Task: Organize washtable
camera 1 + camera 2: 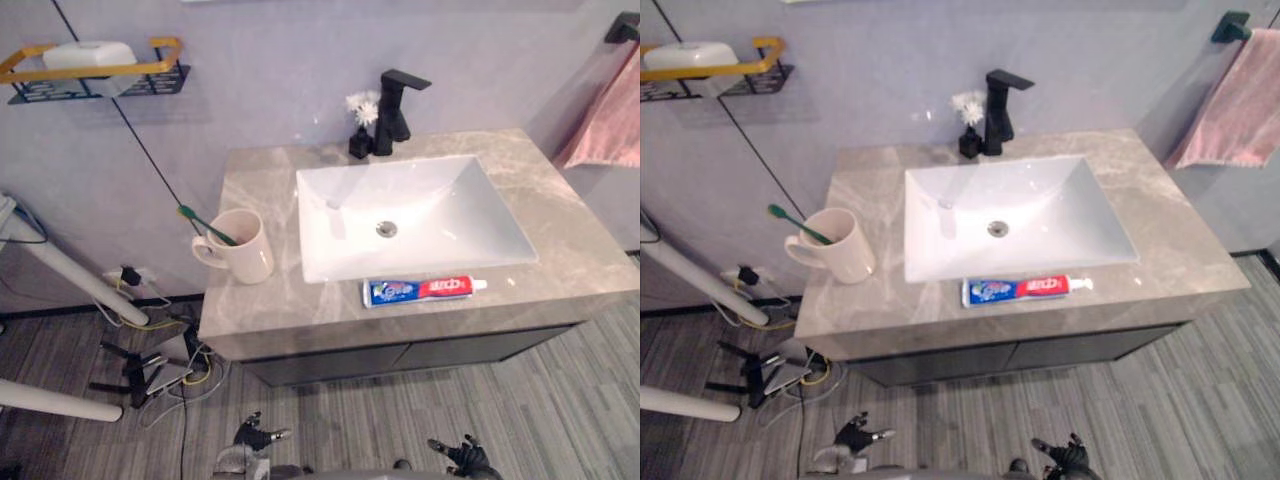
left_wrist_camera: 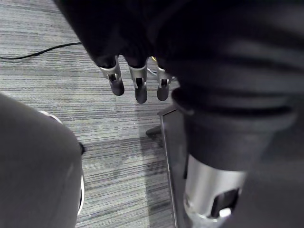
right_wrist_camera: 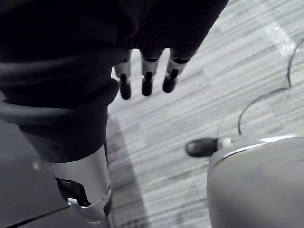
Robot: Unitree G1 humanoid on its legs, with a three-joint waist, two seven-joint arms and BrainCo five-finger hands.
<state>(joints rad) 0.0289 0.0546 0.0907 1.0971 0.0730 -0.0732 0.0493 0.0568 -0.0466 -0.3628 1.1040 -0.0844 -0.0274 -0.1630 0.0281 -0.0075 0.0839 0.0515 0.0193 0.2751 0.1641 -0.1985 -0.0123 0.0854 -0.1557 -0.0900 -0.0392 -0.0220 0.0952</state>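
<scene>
A blue, white and red toothpaste tube (image 1: pixel 423 290) lies flat on the stone countertop (image 1: pixel 260 305), just in front of the white sink basin (image 1: pixel 410 215). A cream mug (image 1: pixel 243 247) stands on the counter's left part with a green toothbrush (image 1: pixel 205 224) leaning out of it. My left hand (image 1: pixel 255 436) hangs low over the floor in front of the cabinet, fingers (image 2: pixel 137 83) straight and holding nothing. My right hand (image 1: pixel 465 455) hangs low at the lower right, its fingers (image 3: pixel 147 78) also relaxed and empty.
A black faucet (image 1: pixel 395 110) and a small black vase with white flowers (image 1: pixel 362 125) stand behind the basin. A wall shelf (image 1: pixel 95 70) with a white item is at upper left, a pink towel (image 1: pixel 610 115) at right. Cables and a tripod (image 1: pixel 150 365) lie on the floor at left.
</scene>
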